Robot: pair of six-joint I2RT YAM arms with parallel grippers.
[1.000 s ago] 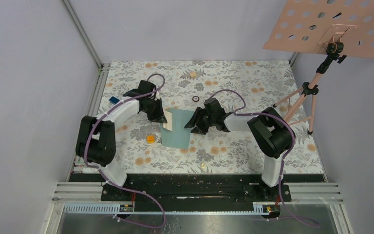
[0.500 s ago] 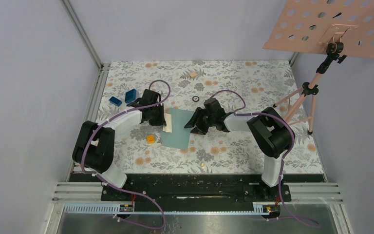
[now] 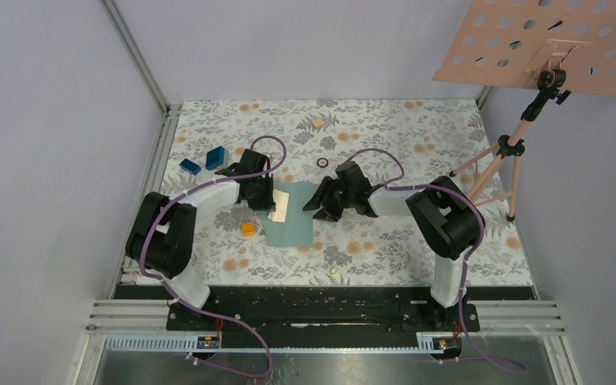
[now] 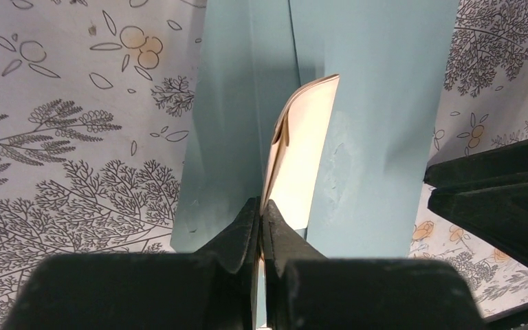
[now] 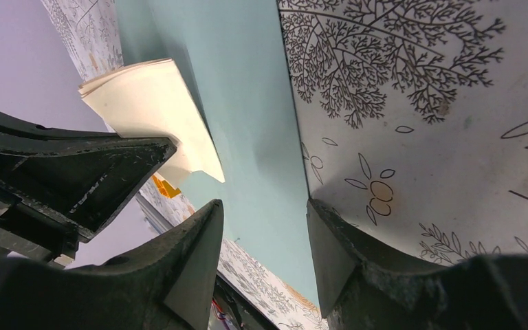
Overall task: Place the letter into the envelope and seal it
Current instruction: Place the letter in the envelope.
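Elbow kicked out to the left, your left arm (image 3: 208, 192) folds back in across the floral table (image 3: 401, 128), with two blue blocks (image 3: 215, 157) lying just beyond its forearm. Your left gripper (image 4: 260, 208) is pinched tight on the letter (image 4: 302, 161), with the sheet's near end between its closed jaws. That letter is up on edge and bowed, running away from the claw over the left part of the envelope (image 4: 378, 103). No view tells you whether its lower edge touches the teal paper, and its near end is hidden behind the claw.

A small orange piece (image 3: 248, 228) sits on the table just left of the envelope. The envelope lies flat between your two claws. Its pocket doesn't show, so you can't tell what it holds.

Farther right, your right gripper (image 5: 265, 230) is low over the envelope's right edge, jaws partway apart and gripping nothing. Whether it touches the paper is unclear. A small dark ring (image 3: 322, 163) lies just beyond it. Your right arm (image 3: 441, 220) reaches in from its bent elbow, wrist pointing left. At the far right, a pink perforated board (image 3: 529, 48) sits on a tripod stand (image 3: 501, 152), cropped by the frame.
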